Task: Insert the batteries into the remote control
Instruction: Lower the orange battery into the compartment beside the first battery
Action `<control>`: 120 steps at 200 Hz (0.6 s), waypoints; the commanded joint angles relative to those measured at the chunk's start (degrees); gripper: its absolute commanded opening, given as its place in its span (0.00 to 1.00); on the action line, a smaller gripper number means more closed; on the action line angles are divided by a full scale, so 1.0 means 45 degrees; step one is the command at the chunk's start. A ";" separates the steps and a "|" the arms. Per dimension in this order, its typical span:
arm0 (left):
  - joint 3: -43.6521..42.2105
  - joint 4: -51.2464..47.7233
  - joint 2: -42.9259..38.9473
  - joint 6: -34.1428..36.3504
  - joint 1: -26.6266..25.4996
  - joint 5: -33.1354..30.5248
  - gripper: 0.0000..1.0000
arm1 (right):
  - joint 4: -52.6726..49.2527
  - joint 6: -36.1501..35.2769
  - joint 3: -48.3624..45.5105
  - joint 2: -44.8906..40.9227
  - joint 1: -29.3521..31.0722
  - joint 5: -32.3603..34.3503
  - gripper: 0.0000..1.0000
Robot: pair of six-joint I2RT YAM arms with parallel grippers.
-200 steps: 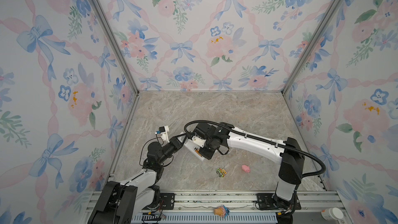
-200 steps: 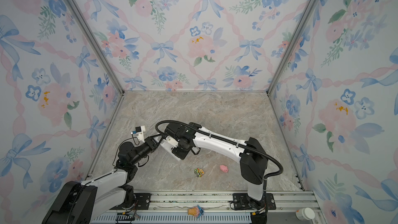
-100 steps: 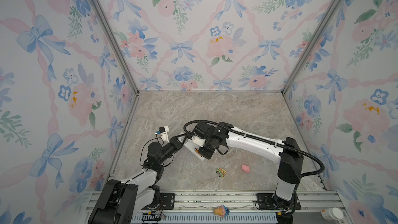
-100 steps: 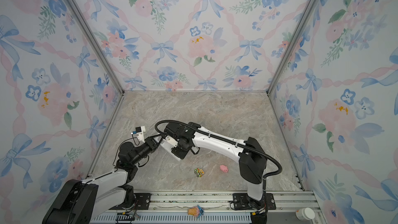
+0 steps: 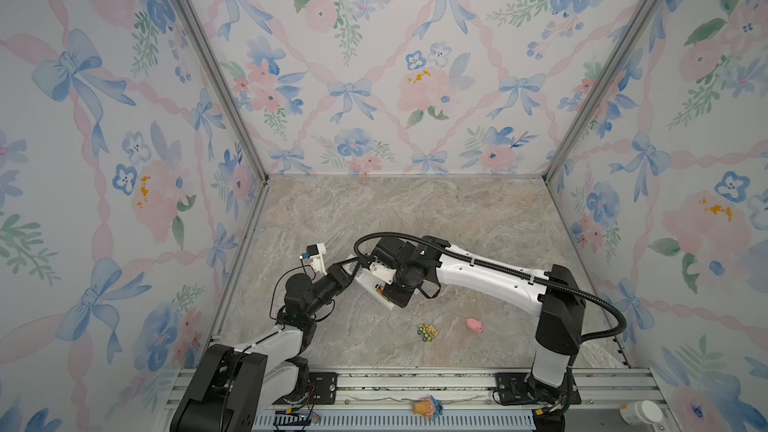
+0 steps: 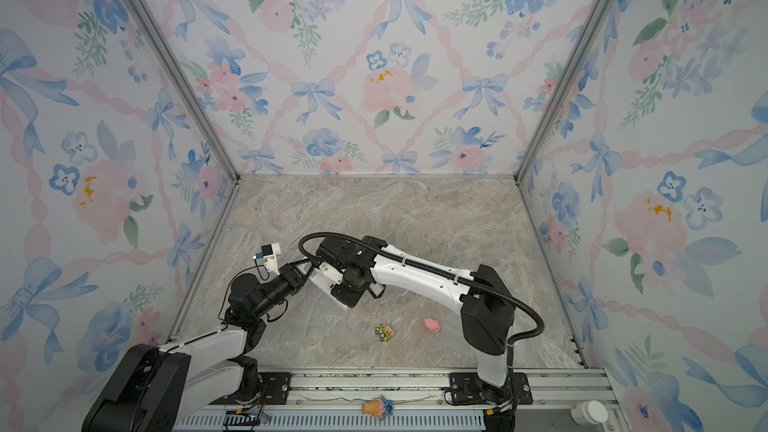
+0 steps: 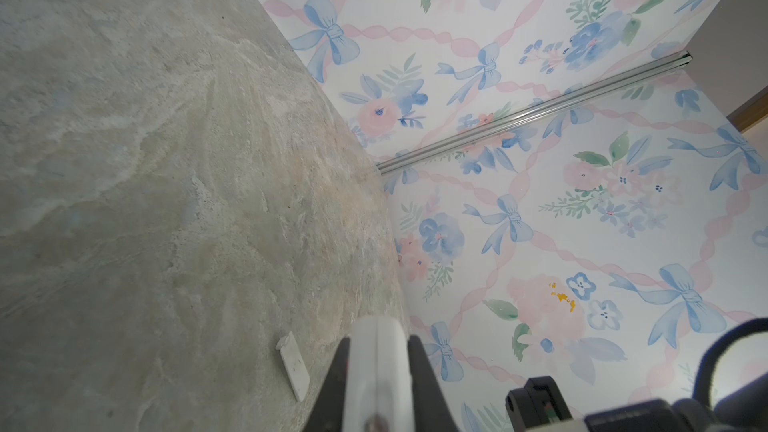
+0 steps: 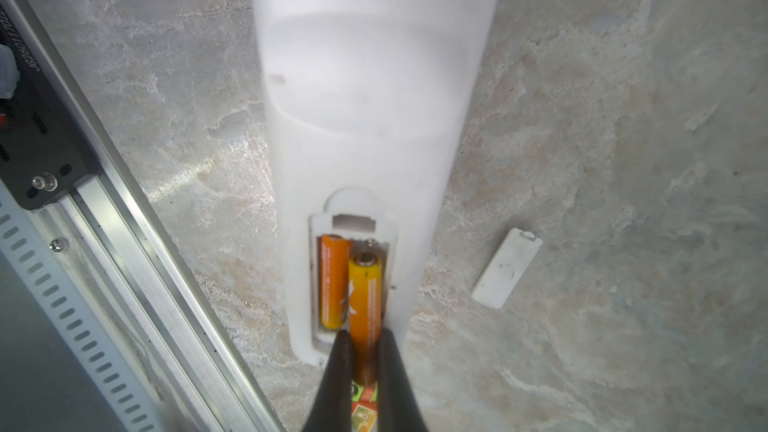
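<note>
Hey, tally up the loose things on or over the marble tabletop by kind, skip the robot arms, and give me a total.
batteries: 2, the orange battery and the yellow battery
remote control: 1
white battery cover: 1
toy car: 1
pink pig: 1
Total: 6

Both top views looked down from high above the front rail (image 5: 415, 382) onto the whole worktop (image 5: 415, 209) and three walls (image 5: 374, 76), sharing almost the same scene. The left wrist camera looked low along the worktop toward a wall corner post (image 7: 532, 114). The right wrist camera hung very close over the remote control (image 8: 365, 97), facing down. Both wrist views shared the loose white cover (image 7: 293, 365) on the worktop.
</note>
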 commanded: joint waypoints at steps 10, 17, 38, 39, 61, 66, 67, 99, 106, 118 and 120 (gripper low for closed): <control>-0.0099 0.0702 0.0054 -0.0146 0.0084 0.0013 0.00 | -0.0373 0.0064 0.0032 0.0172 0.0156 0.0141 0.08; -0.0118 0.0691 0.0054 -0.0147 0.0081 -0.0011 0.00 | -0.0379 0.0059 0.0060 0.0181 0.0158 0.0163 0.08; -0.0149 0.0692 0.0053 -0.0143 0.0083 -0.0045 0.00 | -0.0393 0.0074 0.0059 0.0187 0.0153 0.0143 0.08; -0.0153 0.0687 0.0053 -0.0135 0.0082 -0.0045 0.00 | -0.0398 0.0077 0.0056 0.0194 0.0155 0.0142 0.09; -0.0142 0.0724 0.0129 -0.0142 0.0082 -0.0042 0.00 | -0.0410 0.0098 0.0003 0.0199 0.0148 0.0137 0.09; -0.0135 0.0756 0.0146 -0.0147 0.0091 -0.0048 0.00 | -0.0403 0.0100 0.0002 0.0179 0.0157 0.0157 0.09; -0.0136 0.0748 0.0149 -0.0147 0.0096 -0.0047 0.00 | -0.0403 0.0109 -0.0002 0.0180 0.0147 0.0149 0.09; -0.0106 0.0925 0.0278 -0.0200 0.0086 -0.0026 0.00 | -0.0369 0.0119 0.0044 0.0215 0.0153 0.0169 0.09; -0.0114 0.0969 0.0303 -0.0213 0.0082 -0.0026 0.00 | -0.0389 0.0117 0.0102 0.0244 0.0153 0.0166 0.09; -0.0096 0.1014 0.0307 -0.0225 0.0084 -0.0026 0.00 | -0.0470 0.0135 0.0186 0.0327 0.0158 0.0142 0.09; -0.0098 0.1024 0.0298 -0.0225 0.0087 -0.0021 0.00 | -0.0478 0.0127 0.0194 0.0330 0.0158 0.0146 0.09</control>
